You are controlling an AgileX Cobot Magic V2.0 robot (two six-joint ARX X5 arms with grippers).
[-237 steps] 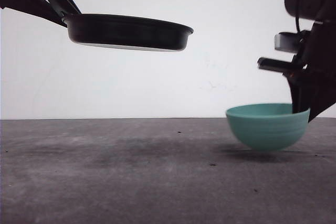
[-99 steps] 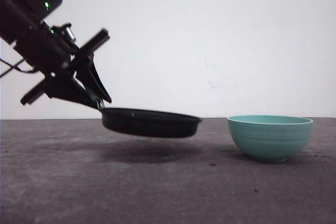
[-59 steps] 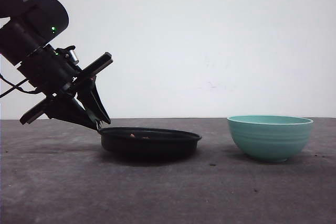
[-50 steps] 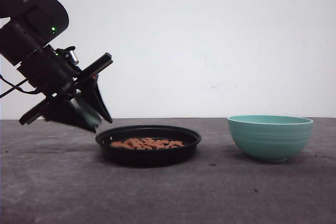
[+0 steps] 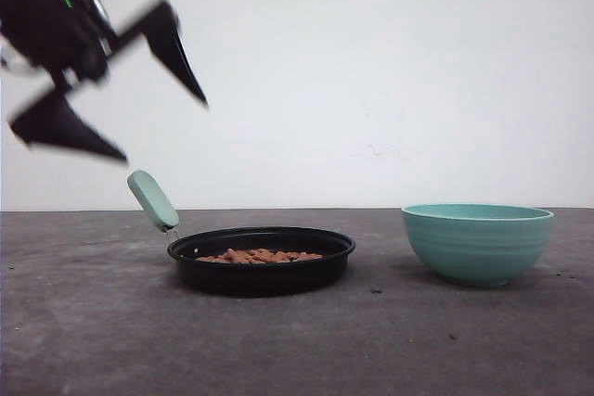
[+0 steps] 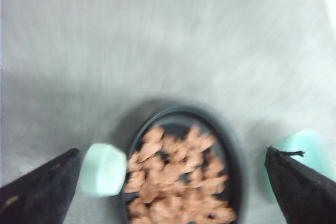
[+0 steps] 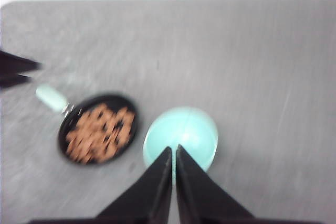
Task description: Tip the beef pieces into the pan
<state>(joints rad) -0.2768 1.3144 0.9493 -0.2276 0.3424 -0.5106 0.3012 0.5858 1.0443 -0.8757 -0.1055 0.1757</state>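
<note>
The black pan rests on the table, its mint-green handle sticking up to the left. Beef pieces lie in a low heap inside it. My left gripper hangs open above and left of the handle, holding nothing. In the left wrist view the beef pieces and the handle sit between the wide-spread fingers, blurred. In the right wrist view my right gripper is shut with nothing in it, high above the teal bowl, with the pan beside it.
The teal ribbed bowl stands on the table to the right of the pan, a small gap between them. It looks empty from above. Dark grey tabletop stretches in front, with a white wall behind.
The pan came down onto the table with beef pieces in it. My left gripper let go of the handle, opened wide and rose up and to the left. The right arm left the front view.
</note>
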